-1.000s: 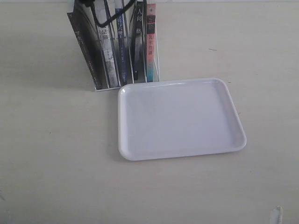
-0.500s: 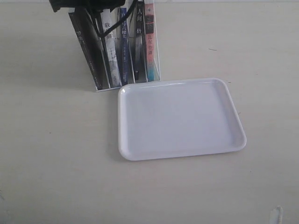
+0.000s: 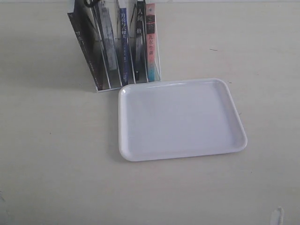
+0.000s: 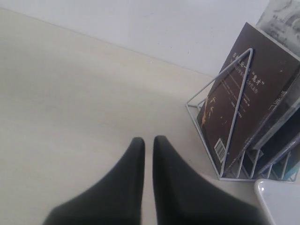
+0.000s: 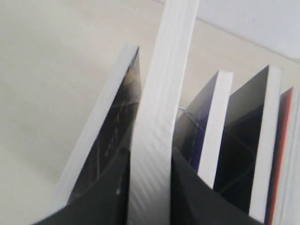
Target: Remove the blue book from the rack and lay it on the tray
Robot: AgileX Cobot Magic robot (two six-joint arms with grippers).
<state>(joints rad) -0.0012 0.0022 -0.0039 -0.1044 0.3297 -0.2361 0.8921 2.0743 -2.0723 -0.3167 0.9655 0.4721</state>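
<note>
— Starting at the left: how far along is the job?

— Barely begun, I judge. The left gripper (image 4: 148,140) hangs low over the pale beige desk (image 3: 56,164) beside the white wire book rack (image 3: 158,61), fingers almost together, holding nothing.

— And the thin blue book (image 3: 123,42) with the dark spine?

— Upright in a middle slot. The right gripper (image 5: 150,161) comes in from above, clamped on both faces of the thick pale-spined book (image 5: 159,93) just beside it, not on the blue one.

— The plain white rectangular plastic tray (image 3: 183,117)?

— Nothing on it, just beside the rack's base. Gripping the blue book, lifting it out and laying it flat all remain.
</note>
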